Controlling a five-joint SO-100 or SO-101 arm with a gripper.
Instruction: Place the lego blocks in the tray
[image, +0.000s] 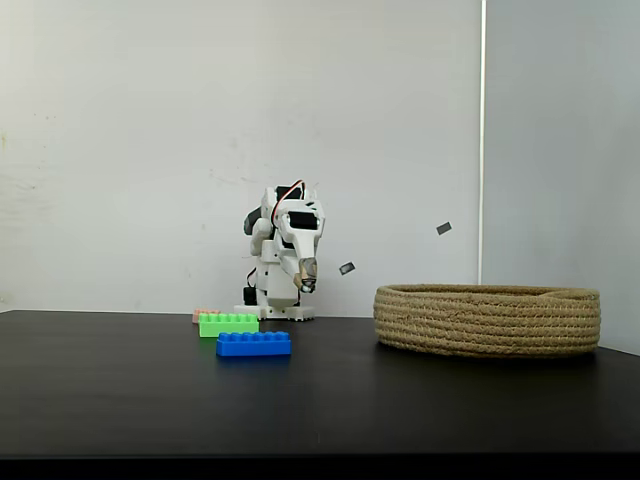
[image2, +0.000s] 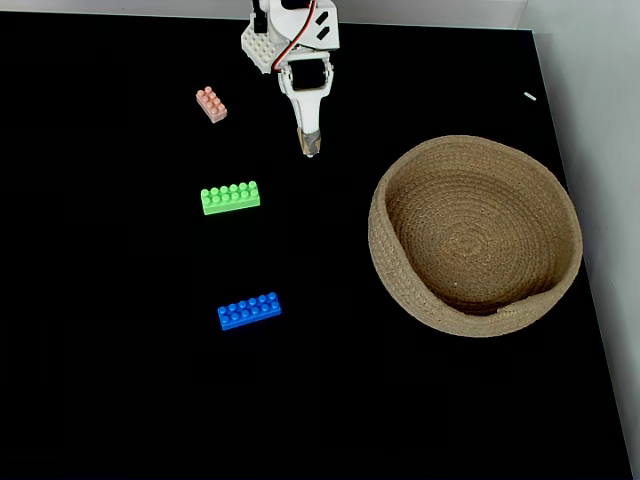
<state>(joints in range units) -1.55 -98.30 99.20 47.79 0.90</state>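
Bricks (image2: 231, 197) well apart, open tabletop (image2: 120, 400) beside tray (image2: 400, 290).

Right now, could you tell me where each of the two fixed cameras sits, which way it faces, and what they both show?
A fixed view: low at the table's front edge, facing the back wall; the arm stands facing it, behind the blue block, the green block and the pink block, with the basket at right.
A fixed view: overhead, looking straight down; the arm reaches in from the top edge, gripper tips together.
Shared: the arm, the three blocks on the black table, and the basket, nothing inside.
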